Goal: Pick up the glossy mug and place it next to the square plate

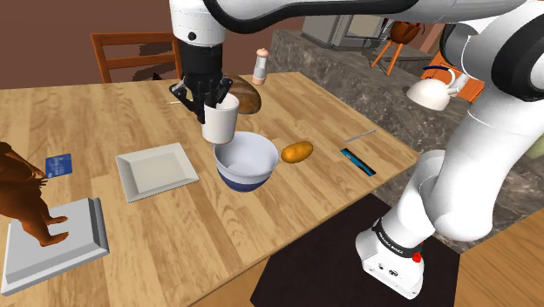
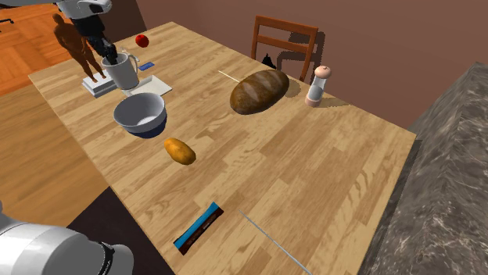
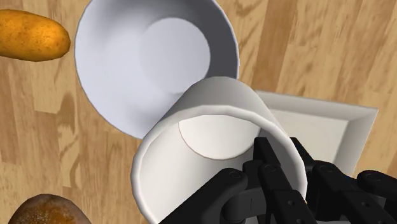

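The gripper [image 1: 208, 104] holds the white mug [image 1: 221, 122] by its rim: the black fingers [image 3: 275, 167] are closed on the wall, one inside the cup and one outside (so only narrowly apart). The mug hangs tilted, its mouth turned up toward the hand, and appears lifted off the wooden table [image 1: 288, 209]. From the wrist view it sits over the gap between the white bowl [image 3: 153, 57] and the square plate [image 3: 327, 127], overlapping both edges.
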